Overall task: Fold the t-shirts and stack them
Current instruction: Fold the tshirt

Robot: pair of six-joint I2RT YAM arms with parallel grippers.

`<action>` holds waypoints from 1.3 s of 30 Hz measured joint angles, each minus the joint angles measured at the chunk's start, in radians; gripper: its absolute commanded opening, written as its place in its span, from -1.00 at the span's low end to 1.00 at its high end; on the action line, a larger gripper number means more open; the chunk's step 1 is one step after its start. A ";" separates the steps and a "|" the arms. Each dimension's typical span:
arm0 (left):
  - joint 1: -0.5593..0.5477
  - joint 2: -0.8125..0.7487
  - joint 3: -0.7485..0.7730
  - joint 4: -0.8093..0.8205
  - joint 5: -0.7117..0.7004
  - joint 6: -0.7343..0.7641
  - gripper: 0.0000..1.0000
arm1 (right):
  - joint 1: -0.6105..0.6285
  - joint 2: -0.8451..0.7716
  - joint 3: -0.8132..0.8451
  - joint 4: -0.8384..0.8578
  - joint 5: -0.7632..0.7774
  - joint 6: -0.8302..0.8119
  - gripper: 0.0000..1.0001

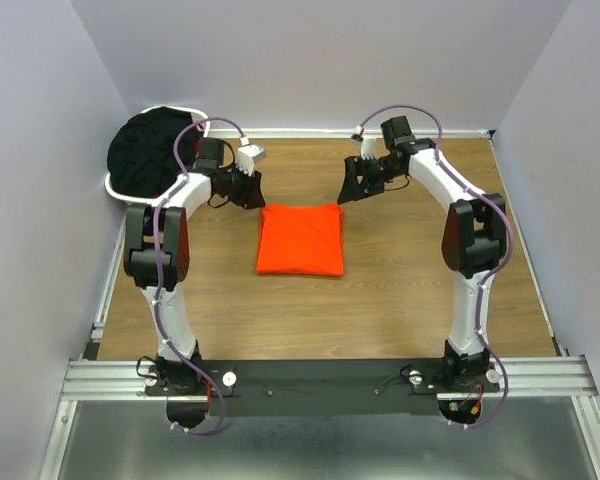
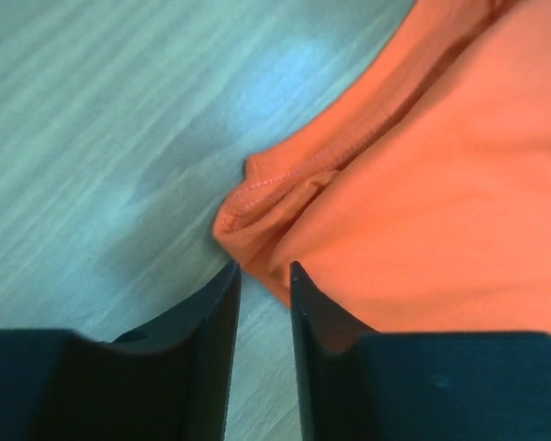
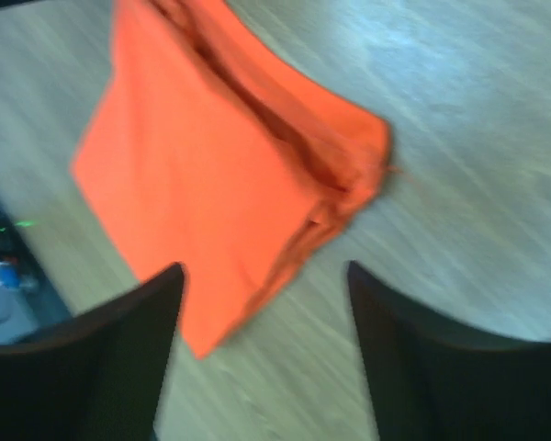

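Orange t-shirt [image 1: 300,240] lies folded into a flat rectangle at the middle of the worktop [image 1: 410,290], with its hemmed layers bunched a little at the far-left corner. We see the left tool [image 2: 264,271] just beside that corner, its jaws a narrow gap apart and holding nothing. The right tool [image 3: 266,276] hangs over the far-right corner with its jaws wide apart, also empty. The black t-shirts [image 1: 145,150] are heaped in the white basket [image 1: 113,186] at the far left.

We judge this fold done and the step in hand to be clearing the 2 tools away. To do it well, we should lift both straight up before moving sideways, so that no fingertip catches a hem and drags the layers open. The left one needs the most care, as it sits nearest the loose corner. It is also the closer 1 to the basket for the next shirt.
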 measured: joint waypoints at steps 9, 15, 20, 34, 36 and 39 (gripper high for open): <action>-0.032 -0.298 -0.236 0.303 0.302 -0.257 0.89 | 0.039 -0.012 -0.132 0.150 -0.233 0.219 0.97; -0.096 -0.224 -0.363 0.640 0.435 -0.585 0.89 | 0.105 0.037 -0.139 0.331 -0.336 0.401 0.97; -0.088 -0.048 -0.338 0.811 0.469 -0.750 0.89 | 0.100 0.130 -0.139 0.459 -0.352 0.493 0.97; 0.032 0.142 -0.298 0.980 0.490 -0.951 0.90 | -0.005 0.215 -0.090 0.518 -0.316 0.527 1.00; 0.042 0.084 -0.327 0.968 0.492 -0.953 0.90 | -0.016 0.193 -0.104 0.514 -0.315 0.528 1.00; 0.035 -0.080 -0.406 0.952 0.501 -0.946 0.90 | -0.024 0.117 -0.158 0.509 -0.320 0.536 0.99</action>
